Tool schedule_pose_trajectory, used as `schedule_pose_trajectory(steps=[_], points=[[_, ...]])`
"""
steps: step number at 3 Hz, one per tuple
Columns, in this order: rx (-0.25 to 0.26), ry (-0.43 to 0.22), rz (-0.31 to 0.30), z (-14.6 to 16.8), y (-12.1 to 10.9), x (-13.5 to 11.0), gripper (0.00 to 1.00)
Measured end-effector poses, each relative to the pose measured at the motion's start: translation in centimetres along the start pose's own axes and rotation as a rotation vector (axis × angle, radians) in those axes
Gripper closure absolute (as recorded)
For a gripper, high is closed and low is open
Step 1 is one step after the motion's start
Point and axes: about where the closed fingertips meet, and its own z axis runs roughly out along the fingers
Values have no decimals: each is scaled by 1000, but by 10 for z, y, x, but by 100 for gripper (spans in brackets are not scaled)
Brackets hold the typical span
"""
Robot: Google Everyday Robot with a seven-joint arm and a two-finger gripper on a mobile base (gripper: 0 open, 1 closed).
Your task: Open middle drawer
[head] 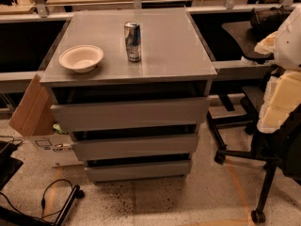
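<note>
A grey cabinet (136,46) stands in the middle of the camera view with three handleless drawers stacked in its front. The middle drawer (135,146) is the medium-height flat grey panel between the taller top drawer (130,113) and the shorter bottom drawer (138,170). Its front sits in line with the other two and no box body shows. Dark gaps run above each panel. White and cream parts of my arm (284,79) show at the right edge, well apart from the drawers. My gripper is partly in view.
A white bowl (81,58) and a metal can (132,41) stand on the cabinet top. A cardboard box (32,109) leans at the cabinet's left. A black office chair base (256,157) with castors stands at the right. Cables (51,197) lie on the floor at the lower left.
</note>
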Motion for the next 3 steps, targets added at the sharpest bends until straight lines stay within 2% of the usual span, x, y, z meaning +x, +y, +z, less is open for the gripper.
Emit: schedule_pose_trajectory(steps=[2, 3], points=[[16, 9, 10, -1, -1, 0, 0], [25, 24, 39, 28, 5, 0, 0]])
